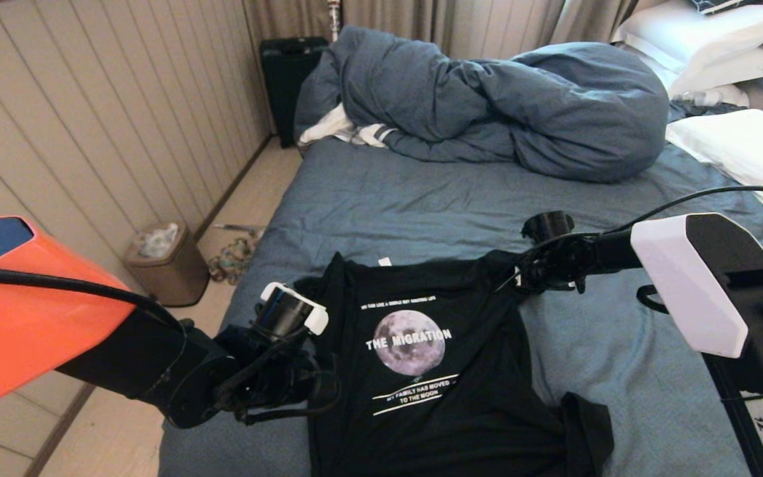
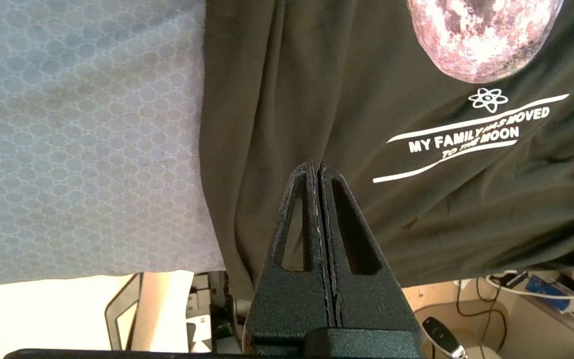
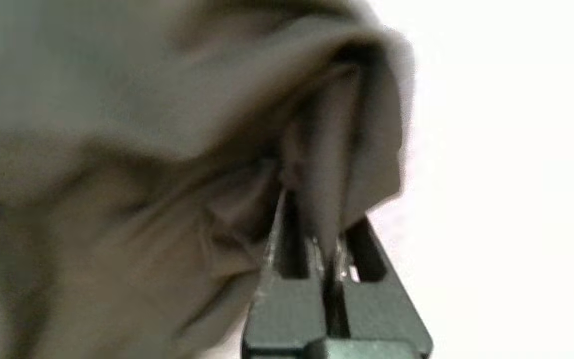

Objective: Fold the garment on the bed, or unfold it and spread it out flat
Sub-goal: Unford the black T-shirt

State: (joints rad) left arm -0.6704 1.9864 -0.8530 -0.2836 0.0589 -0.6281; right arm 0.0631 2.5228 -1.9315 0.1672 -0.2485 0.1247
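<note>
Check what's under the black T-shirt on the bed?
The T-shirt lies print-up on the blue-grey sheet, which shows on three sides of it. Whatever sits directly beneath the cloth is covered.

The T-shirt (image 1: 448, 371) is showing black, with a grey moon print and white lettering. The bed (image 1: 620, 371) is wearing a blue-grey sheet patterned in small honeycomb cells, the duvet (image 1: 507, 106) is matching it, and the pillows (image 1: 739, 146) are showing white. The fingers (image 2: 339, 214) are looking black.
</note>
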